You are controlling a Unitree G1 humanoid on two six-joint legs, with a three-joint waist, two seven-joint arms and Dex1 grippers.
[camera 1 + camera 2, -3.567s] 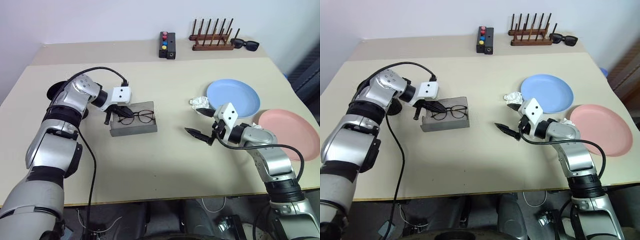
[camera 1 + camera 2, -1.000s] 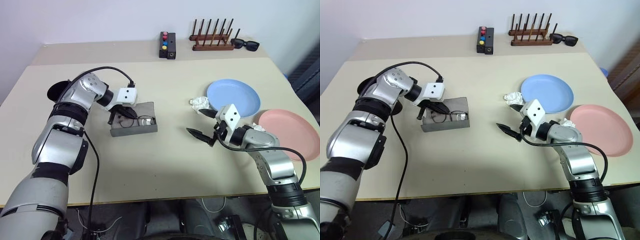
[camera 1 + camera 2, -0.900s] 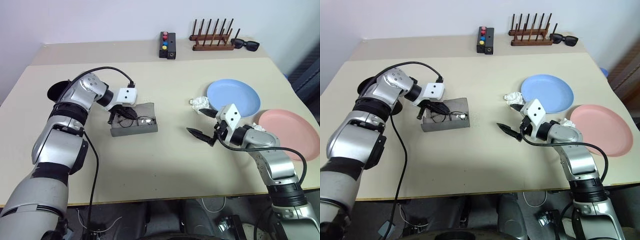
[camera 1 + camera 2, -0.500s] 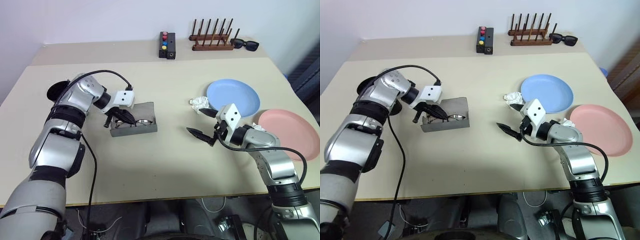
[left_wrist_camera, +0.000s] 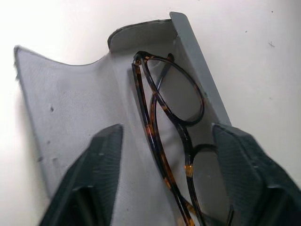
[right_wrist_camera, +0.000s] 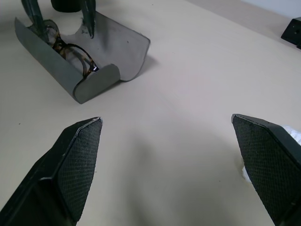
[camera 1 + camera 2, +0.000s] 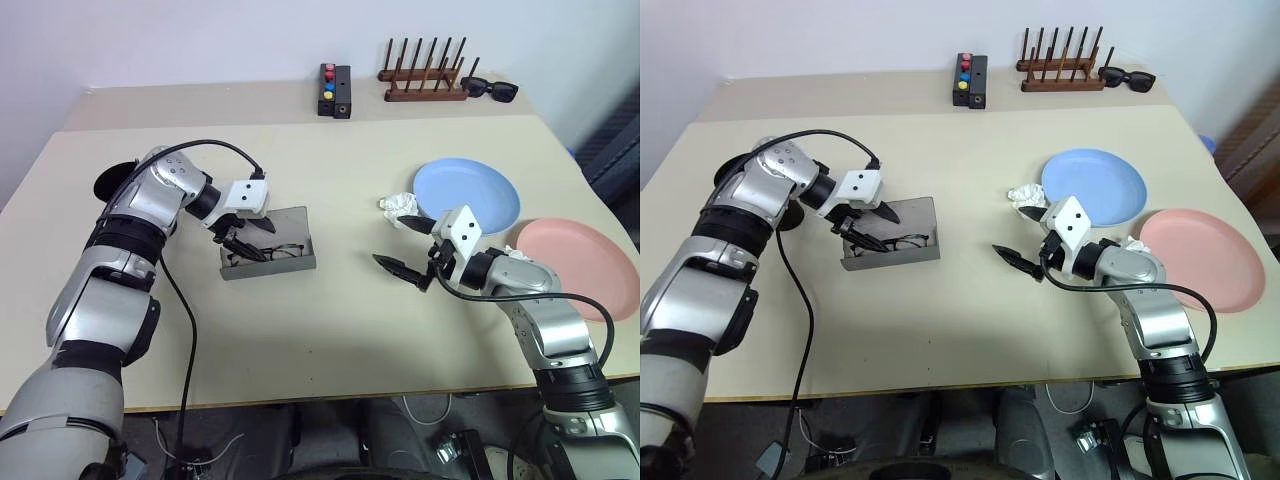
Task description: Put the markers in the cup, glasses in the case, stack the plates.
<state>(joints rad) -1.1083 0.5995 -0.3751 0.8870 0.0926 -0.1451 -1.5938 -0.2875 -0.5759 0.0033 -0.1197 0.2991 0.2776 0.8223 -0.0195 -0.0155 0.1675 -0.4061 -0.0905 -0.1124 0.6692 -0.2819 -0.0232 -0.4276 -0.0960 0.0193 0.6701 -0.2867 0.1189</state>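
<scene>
The left gripper is being held right over the open case, its fingers spread apart on either side of the glasses with nothing being gripped. The glasses are lying folded inside the case's trough, against its front wall, and aren't being touched by either finger as far as can be seen. The case is sitting with its lid flopped open toward the back of the table.

The right gripper is being kept wide open and empty, hovering over bare table well to the right of the case. Just behind it a crumpled white wad is lying against the edge of the blue plate, and the pink plate is sitting beside that one, partly hidden by the right arm, so no stacking yet.

The cup is mostly being hidden behind the left arm. The markers can't be made out
</scene>
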